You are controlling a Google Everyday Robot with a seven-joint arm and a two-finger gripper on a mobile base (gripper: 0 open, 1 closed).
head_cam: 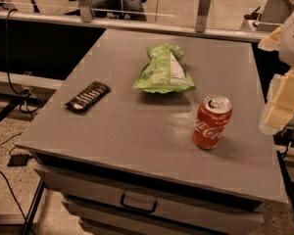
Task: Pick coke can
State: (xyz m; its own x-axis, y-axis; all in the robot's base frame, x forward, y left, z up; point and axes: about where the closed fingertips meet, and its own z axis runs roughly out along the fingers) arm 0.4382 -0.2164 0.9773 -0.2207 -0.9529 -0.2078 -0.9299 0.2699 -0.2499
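Camera view, left to right across the grey table (112, 136): a dark snack bar wrapper (88, 96) lies flat near the left edge; the green snack bag (164, 71) sits further back towards the middle; the coke can (212, 122) stands upright on the right front part of the top, apart from both. At the far right edge we see the pale gripper (277, 112) off the table's side, near the can but not touching it; it is fully open, and it has hold of nothing. We judge the pick barely begun: the can is untouched on the table; approach, grasp and lift are all left to do.
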